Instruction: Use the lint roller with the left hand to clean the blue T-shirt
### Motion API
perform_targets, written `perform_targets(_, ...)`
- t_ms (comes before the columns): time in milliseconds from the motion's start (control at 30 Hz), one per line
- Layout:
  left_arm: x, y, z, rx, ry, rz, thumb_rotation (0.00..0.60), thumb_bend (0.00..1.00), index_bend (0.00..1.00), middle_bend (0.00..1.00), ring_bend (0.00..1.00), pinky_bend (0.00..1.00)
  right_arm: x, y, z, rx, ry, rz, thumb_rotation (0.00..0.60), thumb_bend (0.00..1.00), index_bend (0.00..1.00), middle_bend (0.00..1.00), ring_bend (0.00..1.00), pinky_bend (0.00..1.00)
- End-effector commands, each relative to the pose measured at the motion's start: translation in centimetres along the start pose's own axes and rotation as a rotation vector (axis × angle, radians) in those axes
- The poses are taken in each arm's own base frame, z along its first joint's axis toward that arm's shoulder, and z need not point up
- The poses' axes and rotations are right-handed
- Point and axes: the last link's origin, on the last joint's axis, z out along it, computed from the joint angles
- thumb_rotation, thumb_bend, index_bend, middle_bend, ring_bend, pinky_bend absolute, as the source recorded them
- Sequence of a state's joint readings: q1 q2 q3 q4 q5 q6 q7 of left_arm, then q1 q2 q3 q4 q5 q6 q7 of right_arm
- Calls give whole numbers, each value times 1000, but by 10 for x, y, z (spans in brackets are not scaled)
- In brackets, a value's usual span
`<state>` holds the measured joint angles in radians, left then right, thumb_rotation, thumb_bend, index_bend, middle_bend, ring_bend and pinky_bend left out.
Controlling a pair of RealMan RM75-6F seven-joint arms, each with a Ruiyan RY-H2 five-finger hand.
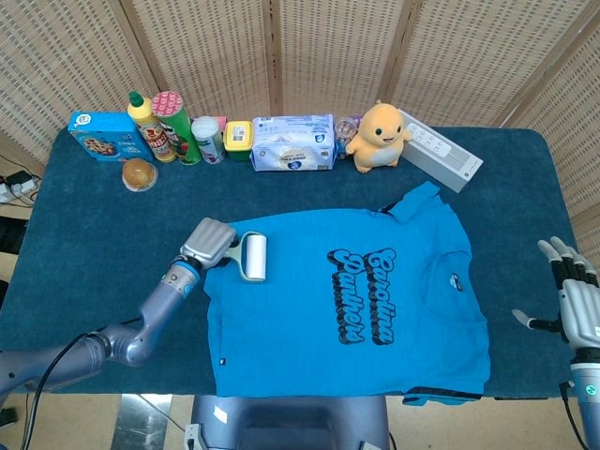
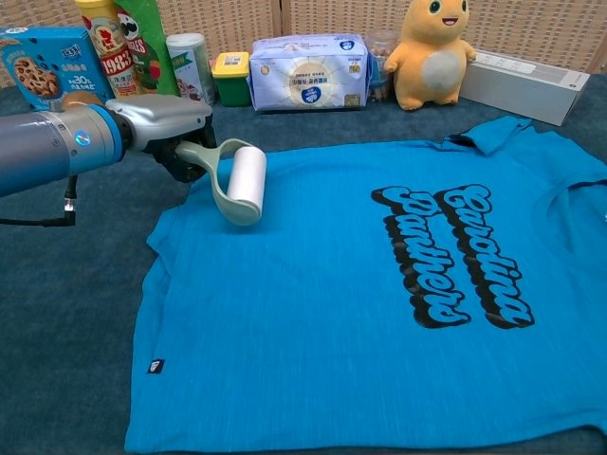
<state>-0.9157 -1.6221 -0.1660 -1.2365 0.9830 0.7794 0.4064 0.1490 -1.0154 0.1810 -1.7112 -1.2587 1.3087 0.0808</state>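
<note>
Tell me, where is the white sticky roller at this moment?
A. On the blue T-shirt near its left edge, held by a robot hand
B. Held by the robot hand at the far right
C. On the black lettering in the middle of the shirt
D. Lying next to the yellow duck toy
A: the left robot hand grips the lint roller, whose white roll sits on the blue T-shirt near its edge, short of the black lettering.

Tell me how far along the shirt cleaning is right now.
Done: the left hand holds the lint roller. In hand: its roll sits over the blue T-shirt near the hem corner. Left: most of the shirt, lettering included. The right hand waits open, off the fabric.
</note>
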Motion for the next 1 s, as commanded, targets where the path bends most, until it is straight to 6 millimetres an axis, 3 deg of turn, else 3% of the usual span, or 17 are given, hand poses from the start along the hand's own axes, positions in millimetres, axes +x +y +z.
perform_targets(33, -3, 5, 4, 7, -9, 3, 600, 787, 895, 932, 759, 896, 0, 0, 0, 0, -4, 3, 600, 0, 62, 0, 0, 0)
perform_targets(533, -8, 26, 20, 37, -43, 20, 600, 783, 895, 931, 758, 896, 6, 5, 2, -17, 8, 18, 600, 0, 62, 0, 0, 0)
perform_targets(1000, 0, 69, 42, 7, -67, 59, 600, 780, 895, 932, 759, 896, 8, 5, 1, -19, 13, 25, 600, 0, 61, 0, 0, 0)
